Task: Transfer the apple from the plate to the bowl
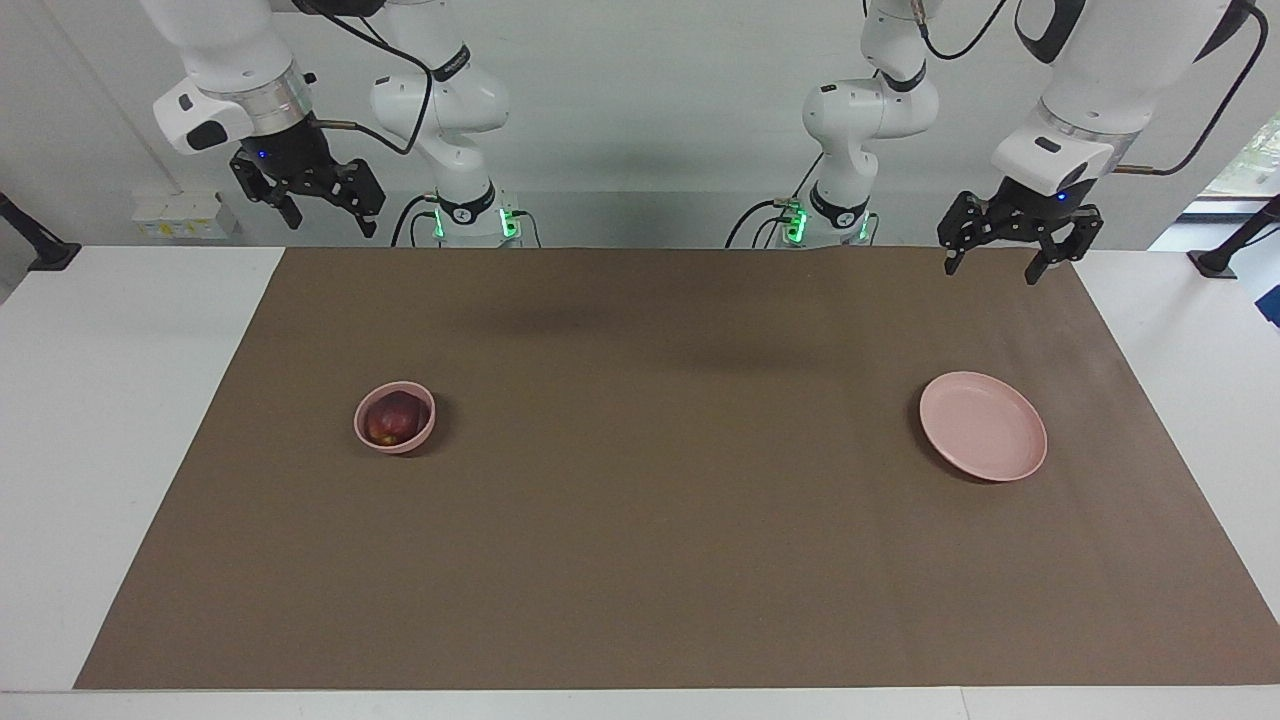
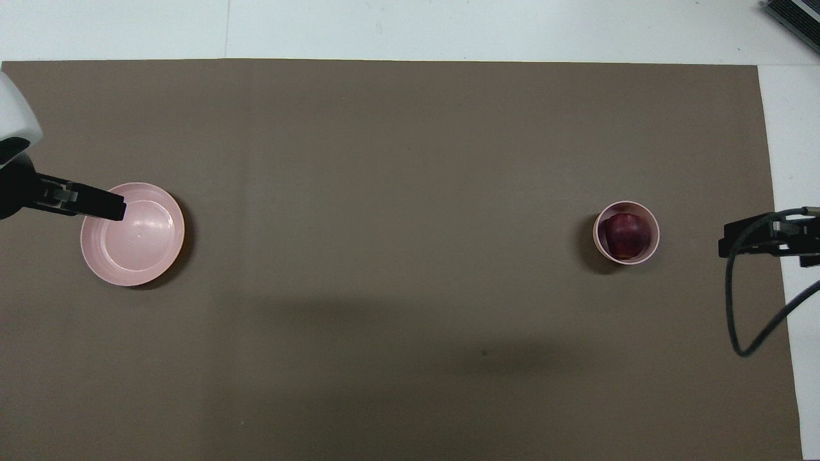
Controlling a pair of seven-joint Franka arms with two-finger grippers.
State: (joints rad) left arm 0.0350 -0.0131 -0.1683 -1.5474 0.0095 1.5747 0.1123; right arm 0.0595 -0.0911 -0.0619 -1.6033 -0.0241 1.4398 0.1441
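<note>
We see a matte brown mat (image 1: 640,470) over the white table (image 1: 110,420). On it, toward the right arm's end, the small, deep, smooth pink bowl (image 1: 372,440) holds the round maroon apple (image 1: 394,418), yellowish on one side. Well apart, toward the left arm's end, the shallow pink plate (image 1: 984,439) appears bare. The left gripper (image 1: 1000,262) and right gripper (image 1: 325,222) hang raised, fingers apart, holding nothing.
</note>
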